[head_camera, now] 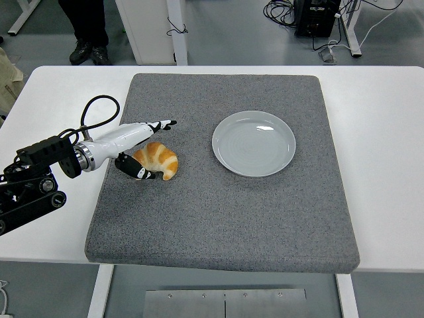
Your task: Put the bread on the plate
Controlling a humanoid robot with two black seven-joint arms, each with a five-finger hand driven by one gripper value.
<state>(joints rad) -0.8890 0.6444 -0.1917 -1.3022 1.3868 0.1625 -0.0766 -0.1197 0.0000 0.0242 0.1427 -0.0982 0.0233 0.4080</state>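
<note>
1. Reaching in from the left edge, our left robot hand (140, 147) sits at the croissant (157, 159) on the grey mat (218, 199).
2. We see its fingers spread rather than closed: the upper fingers (161, 124) point out over the mat just beyond the croissant's far side, while the thumb (136, 169) lies low against the bread's near-left side.
3. We cannot tell whether the upper fingers touch the bread; a sliver of mat seems to show between them, so we count the robot hand as apart and not clamped on anything.
4. Behind the robot hand we see a white forearm shell, a black cable (99, 109) looping above the wrist, and black arm links lying over the bench (59, 86) at the left.
5. We find the croissant resting on the mat, left of centre, golden with paler bands, its curve opening toward the near edge.
6. We see the plate (254, 143) to the right of the croissant, well apart from it, pale grey, round, and bare.
7. We note the mat covers most of the white bench.
8. We see a person's dark legs and shoes (89, 50) on the floor beyond the bench's far left corner.
</note>
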